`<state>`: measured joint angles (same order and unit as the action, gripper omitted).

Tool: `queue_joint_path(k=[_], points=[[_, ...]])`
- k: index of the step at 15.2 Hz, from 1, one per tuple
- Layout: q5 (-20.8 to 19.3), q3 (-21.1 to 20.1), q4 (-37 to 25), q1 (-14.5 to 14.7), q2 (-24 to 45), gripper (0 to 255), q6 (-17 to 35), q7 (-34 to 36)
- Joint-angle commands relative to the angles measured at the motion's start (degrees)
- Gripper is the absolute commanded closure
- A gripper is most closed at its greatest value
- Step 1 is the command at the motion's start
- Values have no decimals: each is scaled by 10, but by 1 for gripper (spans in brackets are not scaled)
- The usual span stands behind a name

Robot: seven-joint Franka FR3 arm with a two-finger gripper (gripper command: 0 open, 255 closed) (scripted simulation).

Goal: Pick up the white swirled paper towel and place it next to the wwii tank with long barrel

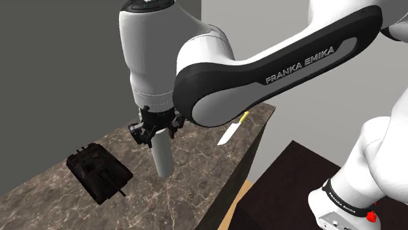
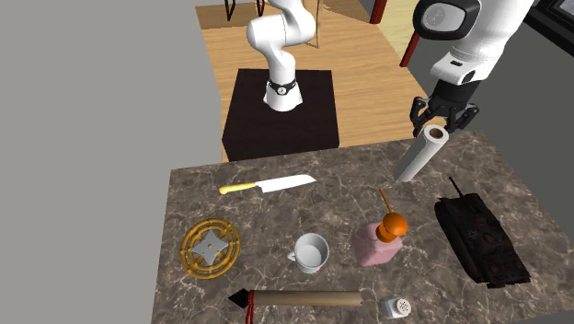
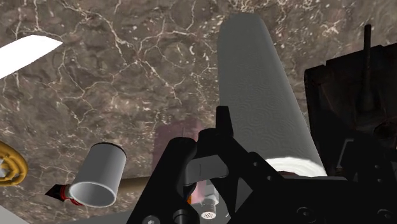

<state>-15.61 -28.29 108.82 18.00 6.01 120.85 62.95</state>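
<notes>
White and faintly swirled, the paper towel roll is upright at the shoulder view's centre-left, its top end close to the black two-finger tool, not gripped. Whether its lower end touches the brown marbled bench I cannot tell. The dark, long-barrelled model tank sits just beside the roll, toward the lower left of the frame. If held by one end only, the roll may swing or slip in the grip. Lowered askew, it could strike the tank's barrel, or topple on release and roll toward the bench's edge.
</notes>
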Motion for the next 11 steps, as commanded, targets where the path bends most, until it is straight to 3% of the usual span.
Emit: queue_joint_path(k=[1, 11], points=[[-5, 0, 11, 2, 5, 255, 14, 8], [-29, 4, 45, 4, 28, 255, 66, 30]])
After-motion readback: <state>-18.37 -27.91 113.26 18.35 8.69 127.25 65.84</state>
